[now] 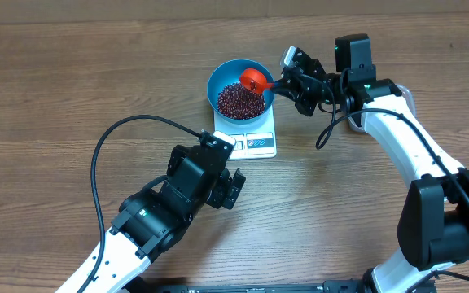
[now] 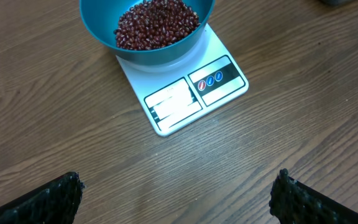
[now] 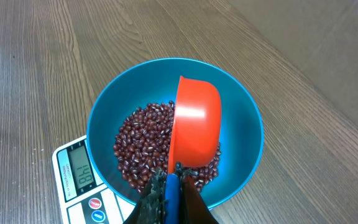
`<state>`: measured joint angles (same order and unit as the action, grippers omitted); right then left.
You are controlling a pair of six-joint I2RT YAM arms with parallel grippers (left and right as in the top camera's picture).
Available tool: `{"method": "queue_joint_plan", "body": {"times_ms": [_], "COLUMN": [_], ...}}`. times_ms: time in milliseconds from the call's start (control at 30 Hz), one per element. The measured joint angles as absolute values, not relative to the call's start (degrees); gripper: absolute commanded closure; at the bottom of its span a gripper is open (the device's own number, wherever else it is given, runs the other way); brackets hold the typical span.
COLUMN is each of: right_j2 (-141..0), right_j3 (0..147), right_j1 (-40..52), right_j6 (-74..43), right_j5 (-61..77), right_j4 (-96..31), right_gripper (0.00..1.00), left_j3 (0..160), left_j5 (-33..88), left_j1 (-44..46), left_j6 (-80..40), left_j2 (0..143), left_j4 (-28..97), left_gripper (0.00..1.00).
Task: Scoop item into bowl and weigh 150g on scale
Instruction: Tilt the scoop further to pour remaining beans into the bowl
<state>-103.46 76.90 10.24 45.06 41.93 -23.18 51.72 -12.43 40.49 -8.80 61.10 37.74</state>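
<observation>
Red scoop (image 3: pixel 194 127) is being grasped by right hand (image 3: pixel 168 186), tipped over bowl (image 3: pixel 247 124) to empty beans (image 3: pixel 142 140); left hand (image 2: pixel 178 190) is being held released nearby.

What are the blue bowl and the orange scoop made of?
The blue bowl looks like smooth plastic: even colour, soft sheen. The orange-red scoop also seems plastic, glossy, with a bright highlight on its back. Neither can be told for sure from looks alone.
</observation>
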Motion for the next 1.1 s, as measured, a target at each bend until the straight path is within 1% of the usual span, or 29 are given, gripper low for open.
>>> {"method": "queue_joint_plan", "body": {"times_ms": [467, 867, 1100], "right_j2": [-103.5, -103.5, -103.5], "right_j3": [76.9, 76.9, 76.9], "right_j1": [10.2, 10.2, 10.2], "right_j6": [45.1, 45.1, 45.3], "right_j5": [41.9, 40.2, 40.0], "right_j4": [-23.0, -18.9, -20.2], "right_gripper": [0.96, 0.96, 0.96], "left_j3": [51.7, 51.7, 51.7], "left_j5": [-12.4, -12.4, -12.4], "left_j1": [40.5, 40.5, 40.5], "left_j6": [-8.8, -8.8, -8.8], "left_j2": [61.1, 61.1, 61.1], "left_j4": [37.7, 37.7, 37.7], "left_gripper": [0.0, 0.0, 0.0]}}
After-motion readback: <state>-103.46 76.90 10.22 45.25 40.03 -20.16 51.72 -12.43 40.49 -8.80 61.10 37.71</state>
